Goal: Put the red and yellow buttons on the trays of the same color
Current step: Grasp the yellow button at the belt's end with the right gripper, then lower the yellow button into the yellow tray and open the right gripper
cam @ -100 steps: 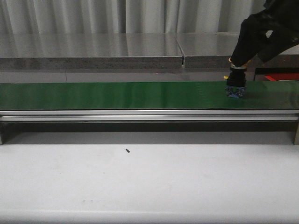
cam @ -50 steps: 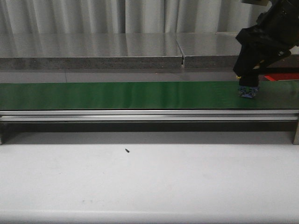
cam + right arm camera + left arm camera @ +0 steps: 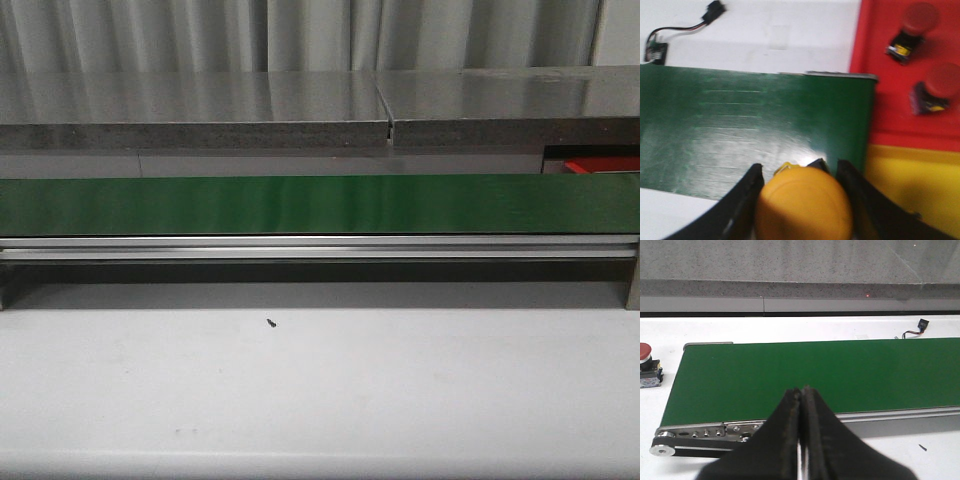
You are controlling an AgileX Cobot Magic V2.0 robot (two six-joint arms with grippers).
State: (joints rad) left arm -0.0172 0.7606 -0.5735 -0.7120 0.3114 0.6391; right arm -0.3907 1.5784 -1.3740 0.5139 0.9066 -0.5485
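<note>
In the right wrist view my right gripper (image 3: 800,167) is shut on a yellow button (image 3: 802,202), held above the end of the green conveyor belt (image 3: 740,125). Just beside it lies the yellow tray (image 3: 910,185). Beyond that, the red tray (image 3: 880,100) holds two red buttons (image 3: 912,27) (image 3: 937,87). My left gripper (image 3: 801,390) is shut and empty over the near edge of the belt (image 3: 815,375). Another red button (image 3: 645,352) stands on the white table off the belt's end. Neither gripper shows in the front view; a sliver of the red tray (image 3: 600,165) does.
A black connector with wires (image 3: 715,9) lies on the white surface behind the belt, also seen as the connector (image 3: 922,325). A small dark screw (image 3: 271,322) lies on the white table. A grey stone ledge (image 3: 200,135) runs behind the belt.
The right arm has lifted the yellow button off the belt's right end and gone up and right, out of the front view. The belt there is now bare.
</note>
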